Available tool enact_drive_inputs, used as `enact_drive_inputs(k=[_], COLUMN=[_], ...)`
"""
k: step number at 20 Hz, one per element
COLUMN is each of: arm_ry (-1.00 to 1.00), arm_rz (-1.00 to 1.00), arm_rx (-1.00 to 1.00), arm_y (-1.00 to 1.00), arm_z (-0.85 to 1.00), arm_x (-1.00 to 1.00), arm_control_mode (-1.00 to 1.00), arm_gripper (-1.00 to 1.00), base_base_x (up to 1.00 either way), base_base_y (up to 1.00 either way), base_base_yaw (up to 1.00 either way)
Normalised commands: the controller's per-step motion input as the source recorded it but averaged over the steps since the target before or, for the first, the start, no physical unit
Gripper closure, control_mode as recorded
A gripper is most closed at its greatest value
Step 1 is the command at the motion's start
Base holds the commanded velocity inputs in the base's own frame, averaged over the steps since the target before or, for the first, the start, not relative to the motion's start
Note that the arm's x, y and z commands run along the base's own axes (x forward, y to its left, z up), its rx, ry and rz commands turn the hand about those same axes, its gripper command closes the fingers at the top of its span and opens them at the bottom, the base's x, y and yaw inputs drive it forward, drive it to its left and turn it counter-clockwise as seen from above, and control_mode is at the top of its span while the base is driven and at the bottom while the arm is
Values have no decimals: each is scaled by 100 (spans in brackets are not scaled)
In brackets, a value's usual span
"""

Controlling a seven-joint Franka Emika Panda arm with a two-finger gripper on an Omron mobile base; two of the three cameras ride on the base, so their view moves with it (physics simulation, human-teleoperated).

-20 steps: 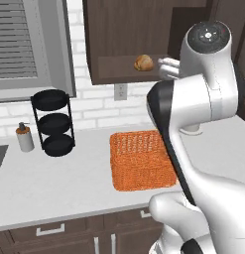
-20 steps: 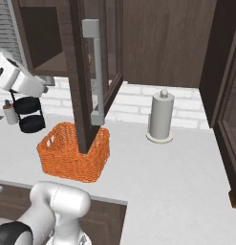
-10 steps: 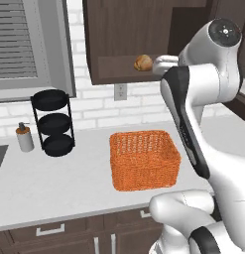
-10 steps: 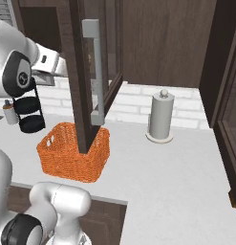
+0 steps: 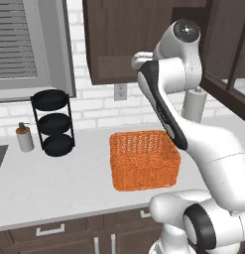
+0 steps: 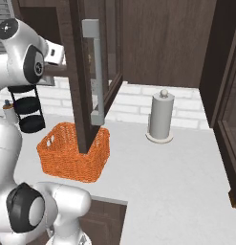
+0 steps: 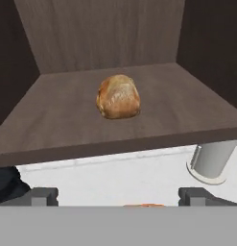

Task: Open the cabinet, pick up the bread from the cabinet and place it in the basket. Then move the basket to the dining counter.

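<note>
In the left base view the arm's upper links cover part of the cabinet [image 5: 119,44] opening — the left part of its shelf can be seen. In the right base view the open door hides part of the basket [image 6: 71,153]. In the hand view the paper-towel holder [image 7: 213,161] is cut off by the shelf edge — only its lower part shows.

I am looking at a white brick wall [image 5: 94,101] with an outlet [image 5: 119,91], a shuttered window [image 5: 17,44], a pale worktop [image 5: 54,181], a black tiered rack [image 5: 54,121], a soap bottle [image 5: 25,138], and a paper towel roll [image 6: 161,117].
</note>
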Motion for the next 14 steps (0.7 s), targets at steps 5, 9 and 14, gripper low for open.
enact_drive_inputs(k=[5, 9, 14], arm_ry=[0, 0, 0], arm_rz=[0, 0, 0], arm_rx=[0, 0, 0], arm_y=[-17, -28, -3], arm_z=[-8, -15, -19], arm_x=[68, 38, 45], arm_control_mode=[-100, -100, -100], arm_gripper=[-100, -100, -100], base_base_x=[0, 0, 0], base_base_y=[0, 0, 0], base_base_yaw=[0, 0, 0])
